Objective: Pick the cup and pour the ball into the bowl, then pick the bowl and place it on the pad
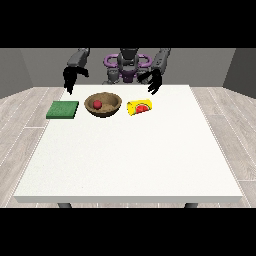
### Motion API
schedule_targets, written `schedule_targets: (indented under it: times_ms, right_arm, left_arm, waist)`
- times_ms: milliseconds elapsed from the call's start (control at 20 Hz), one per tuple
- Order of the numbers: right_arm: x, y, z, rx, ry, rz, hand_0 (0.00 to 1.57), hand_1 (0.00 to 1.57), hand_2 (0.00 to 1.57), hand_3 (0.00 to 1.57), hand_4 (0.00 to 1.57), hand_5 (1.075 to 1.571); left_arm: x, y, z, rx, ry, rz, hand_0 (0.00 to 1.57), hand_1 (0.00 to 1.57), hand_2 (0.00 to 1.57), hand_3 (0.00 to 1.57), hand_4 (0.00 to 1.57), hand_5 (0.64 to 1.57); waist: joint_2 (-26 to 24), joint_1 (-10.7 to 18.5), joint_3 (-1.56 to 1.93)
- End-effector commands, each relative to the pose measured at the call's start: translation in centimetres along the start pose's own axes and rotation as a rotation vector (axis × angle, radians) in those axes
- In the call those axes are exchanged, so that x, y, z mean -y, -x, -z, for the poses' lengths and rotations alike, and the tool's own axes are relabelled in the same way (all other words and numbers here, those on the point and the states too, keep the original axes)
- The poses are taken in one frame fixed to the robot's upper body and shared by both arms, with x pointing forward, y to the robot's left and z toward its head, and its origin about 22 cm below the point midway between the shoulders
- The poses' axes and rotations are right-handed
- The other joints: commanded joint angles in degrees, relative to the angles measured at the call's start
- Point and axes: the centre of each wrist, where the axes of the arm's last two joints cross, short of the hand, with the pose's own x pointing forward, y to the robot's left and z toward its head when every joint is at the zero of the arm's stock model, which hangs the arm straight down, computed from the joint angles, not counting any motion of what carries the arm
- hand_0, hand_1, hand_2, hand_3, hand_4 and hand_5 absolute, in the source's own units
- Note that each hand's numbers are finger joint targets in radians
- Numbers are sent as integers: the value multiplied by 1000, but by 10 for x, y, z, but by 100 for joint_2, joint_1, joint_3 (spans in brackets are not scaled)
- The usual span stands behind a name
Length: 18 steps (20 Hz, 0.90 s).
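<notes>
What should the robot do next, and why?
Probably reach the hand at the view's left down to the bowl. The red ball already sits inside it, the cup lies on its side, and the green pad beside the bowl waits.

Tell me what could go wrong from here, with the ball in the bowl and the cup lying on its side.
1. The red ball sits in the brown bowl; tilting the bowl during the lift could roll it out.
2. The yellow cup lies on its side just beside the bowl, so the hand at the view's right might knock it.
3. The green pad is close to the bowl, so a low carry could catch its edge.
</notes>
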Motion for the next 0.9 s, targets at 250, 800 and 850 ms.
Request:
schedule_targets:
  times_ms: [250, 800, 850]
  right_arm:
    - [-7, 70, -29, -43, 75, -31, 0, 0, 0, 0, 516, 1570]
    - [9, 105, -15, -65, 38, -3, 0, 0, 0, 0, 355, 1571]
    - [14, 105, -12, -81, 77, -22, 0, 0, 0, 0, 338, 1571]
  left_arm:
    - [-37, 23, -30, 68, 72, -191, 0, 0, 0, 0, 914, 1445]
    - [-31, -9, -11, 123, 38, -160, 0, 0, 0, 0, 951, 1431]
    - [-33, -21, -11, 104, 82, -178, 0, 0, 0, 0, 952, 1434]
  waist:
    - [-33, 299, 48]
    - [238, 97, 51]
    - [150, 212, 51]
